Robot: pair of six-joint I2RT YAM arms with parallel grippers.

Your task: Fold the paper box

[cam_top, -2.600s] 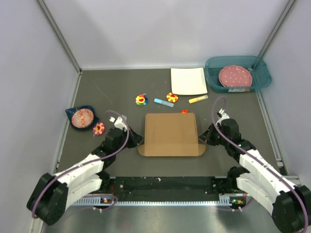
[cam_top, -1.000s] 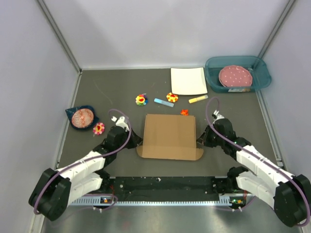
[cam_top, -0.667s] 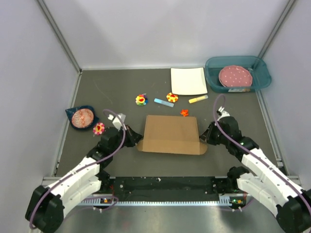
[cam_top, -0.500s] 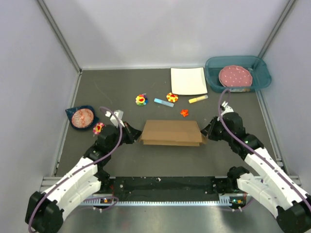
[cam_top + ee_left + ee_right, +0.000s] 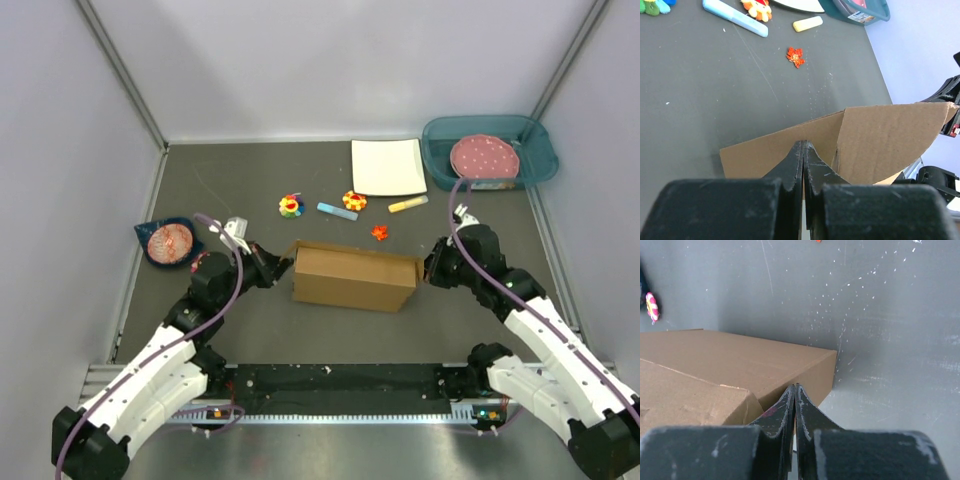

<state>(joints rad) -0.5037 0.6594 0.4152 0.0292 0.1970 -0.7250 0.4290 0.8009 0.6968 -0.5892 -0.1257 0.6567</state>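
Note:
The paper box is brown cardboard, partly folded, tilted up on its long edge at the table's middle. My left gripper is shut on its left end. My right gripper is shut on its right end. In the left wrist view the closed fingers pinch the cardboard edge, with a brown flap rising beyond them. In the right wrist view the closed fingers meet the box's near corner. The pinched edges are hidden between the fingers.
A white square plate and a teal bin holding a pink plate lie at the back right. Two flower toys, a blue stick, a yellow stick and a red scrap lie behind the box. A dark bowl sits left.
The box has gone from lying flat to tilted up on edge, shifted slightly away. Both grippers rose and moved back with it, staying at its ends.

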